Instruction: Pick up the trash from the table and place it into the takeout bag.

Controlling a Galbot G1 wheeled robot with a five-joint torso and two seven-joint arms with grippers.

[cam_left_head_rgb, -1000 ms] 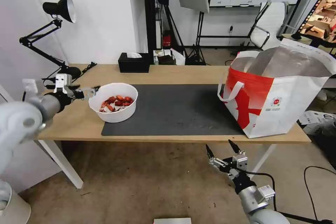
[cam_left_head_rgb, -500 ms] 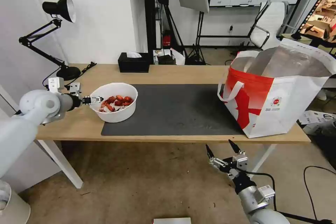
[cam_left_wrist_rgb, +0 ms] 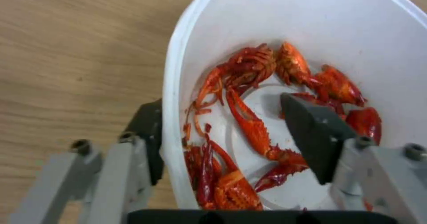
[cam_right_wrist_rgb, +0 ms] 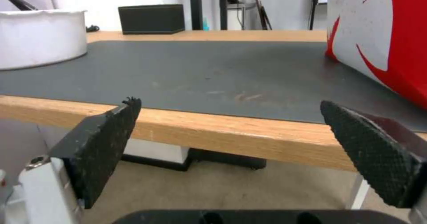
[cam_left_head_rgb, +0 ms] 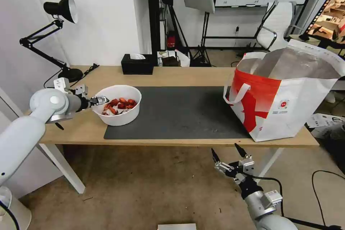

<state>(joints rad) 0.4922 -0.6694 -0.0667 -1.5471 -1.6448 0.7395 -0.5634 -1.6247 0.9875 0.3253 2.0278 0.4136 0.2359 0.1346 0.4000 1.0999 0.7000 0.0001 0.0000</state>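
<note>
The trash in view is a white bowl [cam_left_head_rgb: 118,116] of red shells [cam_left_head_rgb: 120,105], standing on the left end of the dark mat [cam_left_head_rgb: 179,111] on the table [cam_left_head_rgb: 172,73]. My left gripper [cam_left_head_rgb: 99,99] is closing at the bowl's left rim. In the left wrist view it [cam_left_wrist_rgb: 222,117] straddles the bowl's wall [cam_left_wrist_rgb: 171,94], with one finger [cam_left_wrist_rgb: 149,134] outside and the other finger [cam_left_wrist_rgb: 311,130] inside above the shells [cam_left_wrist_rgb: 249,130]. The takeout bag [cam_left_head_rgb: 287,104] stands open at the table's right end. My right gripper [cam_left_head_rgb: 228,154] is held open in front of the table's front edge [cam_right_wrist_rgb: 231,130].
A black tissue box [cam_left_head_rgb: 137,64] sits at the table's back edge. A black desk lamp [cam_left_head_rgb: 59,7] stands at the back left corner, close behind my left arm. Stands, a chair and cables fill the room behind and to the right.
My left gripper has moved right from beside the bowl onto its left rim, and the arm has swung in lower. The right arm, bowl and bag have not moved.
</note>
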